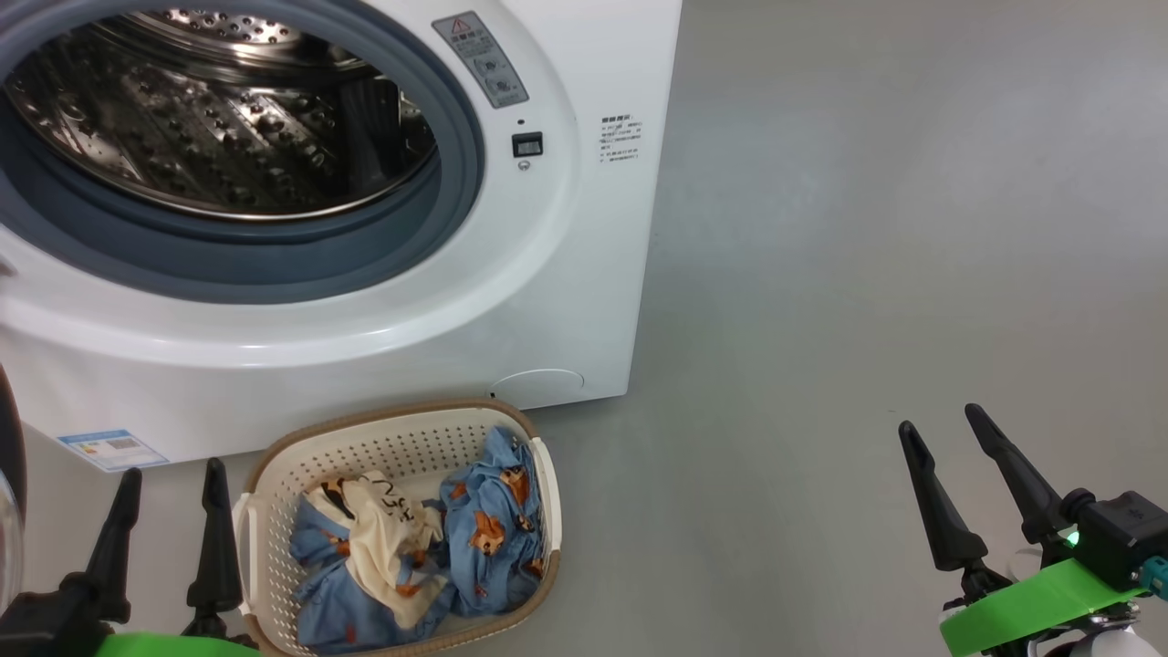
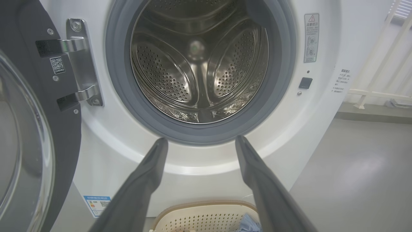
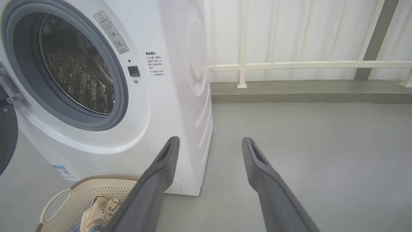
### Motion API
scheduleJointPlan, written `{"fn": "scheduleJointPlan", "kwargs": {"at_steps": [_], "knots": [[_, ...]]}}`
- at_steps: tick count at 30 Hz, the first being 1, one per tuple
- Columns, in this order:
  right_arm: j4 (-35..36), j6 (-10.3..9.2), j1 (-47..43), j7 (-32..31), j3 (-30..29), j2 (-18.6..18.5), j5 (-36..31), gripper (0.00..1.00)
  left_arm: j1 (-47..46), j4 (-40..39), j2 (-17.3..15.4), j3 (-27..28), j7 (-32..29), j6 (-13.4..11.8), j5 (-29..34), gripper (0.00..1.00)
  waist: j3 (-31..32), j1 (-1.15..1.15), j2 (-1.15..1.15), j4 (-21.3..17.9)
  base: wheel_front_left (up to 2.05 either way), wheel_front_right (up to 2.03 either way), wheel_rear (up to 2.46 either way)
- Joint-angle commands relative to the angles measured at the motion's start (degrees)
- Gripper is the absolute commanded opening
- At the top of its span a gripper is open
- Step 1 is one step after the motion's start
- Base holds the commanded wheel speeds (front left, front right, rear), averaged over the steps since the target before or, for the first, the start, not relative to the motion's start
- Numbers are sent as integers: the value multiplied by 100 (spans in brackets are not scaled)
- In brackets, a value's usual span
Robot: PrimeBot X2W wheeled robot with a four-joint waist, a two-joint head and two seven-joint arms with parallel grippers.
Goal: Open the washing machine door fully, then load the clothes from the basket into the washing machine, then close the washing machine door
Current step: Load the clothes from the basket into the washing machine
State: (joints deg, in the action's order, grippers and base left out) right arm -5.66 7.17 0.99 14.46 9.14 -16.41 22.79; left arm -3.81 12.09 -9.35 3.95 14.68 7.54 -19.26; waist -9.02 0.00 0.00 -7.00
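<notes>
Wide open and holding nothing, the left gripper [image 1: 173, 470] and right gripper [image 1: 940, 420] hung low. Light-blue, orange-printed clothes [image 1: 484, 529] lay in the cream perforated plastic basket [image 1: 383, 422] before the open white washing machine [image 1: 547, 274].

Seen from the head, the drum mouth of the washing machine [image 1: 547, 301] is left unblocked at 11 o'clock, with the washing machine door [image 2: 25, 145] swung clear at its 9 o'clock. Bare floor [image 1: 867, 274] is offered from 1 to 4 o'clock. The basket [image 1: 401, 452], filled with the clothes [image 1: 493, 529], is set at 6 o'clock.
</notes>
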Motion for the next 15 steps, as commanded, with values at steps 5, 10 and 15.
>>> {"fn": "scheduleJointPlan", "kwargs": {"at_steps": [5,10,15], "knots": [[150,32,268,54,121,-78,-40,100,-268,86,-68,139,32,-6,104,100,-99,0,0,-33,0,0,0],[161,32,367,54,147,-64,-52,100,-294,238,-69,103,32,-6,115,100,-194,0,0,-97,0,0,0],[186,32,460,54,127,-42,-85,100,-346,486,-64,119,32,-6,169,100,-319,0,0,-188,0,0,0]]}}
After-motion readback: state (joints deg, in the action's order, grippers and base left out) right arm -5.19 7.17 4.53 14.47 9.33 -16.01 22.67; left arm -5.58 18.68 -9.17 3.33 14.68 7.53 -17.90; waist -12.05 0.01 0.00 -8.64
